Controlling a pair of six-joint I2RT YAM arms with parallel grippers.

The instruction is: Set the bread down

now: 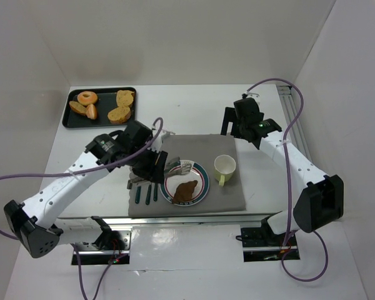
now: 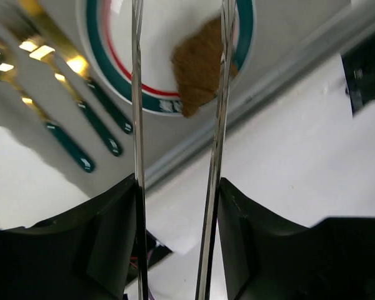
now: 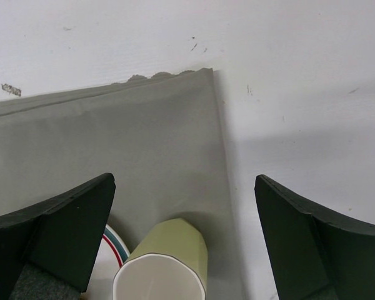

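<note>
- Brown bread, the lumpy croissant-like piece, lies on the plate at the centre of the overhead view, on the grey mat. Where is the other one?
- Upper left, on the black tray. A small rounded orange piece sits just beside the doughnut, among paler slices.
- And the left gripper?
- It is clamped on metal tongs. Their tips sit at the plate's upper rim, near the brown piece but apart from it.
- Does the left wrist view agree?
- Yes. Both fingers press the two thin blades from outside. The blades stand apart, and the brown piece shows behind the right blade at the top, lying on the plate. Gold cutlery with green handles lies at upper left.
- How would the bread handle?
- Probably light and fairly stiff, being a toy, so little squeeze is needed. The thin blades could slip off a rounded piece. Taking it across its narrow middle, low down, seems safest.
- The right wrist view?
- The right gripper stands wide apart and empty, above the mat's corner and the pale green cup at the bottom. No bread shows there.
</note>
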